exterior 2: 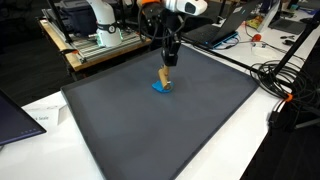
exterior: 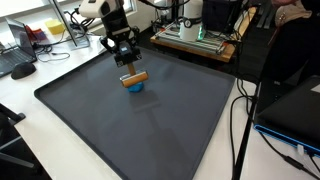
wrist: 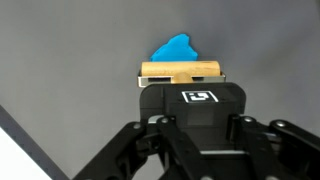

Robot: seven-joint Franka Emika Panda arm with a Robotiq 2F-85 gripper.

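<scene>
A wide dark grey mat (exterior: 150,130) spreads below me. My claw (exterior: 129,68) is clamped on a tan wooden roller (exterior: 134,77), its long axis level. Directly beneath the roller sits a small blue rounded piece (exterior: 134,86), apparently touching it.

Counting now: one wooden roller (wrist: 180,71), one blue lump (wrist: 175,48), one dark mat (exterior: 150,130), one pincer (exterior: 131,69), two robot arms (exterior: 113,22), several desks (exterior: 45,135).

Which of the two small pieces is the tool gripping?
The tan wooden roller; the tool is shut on it. The blue piece lies free beneath it.
</scene>
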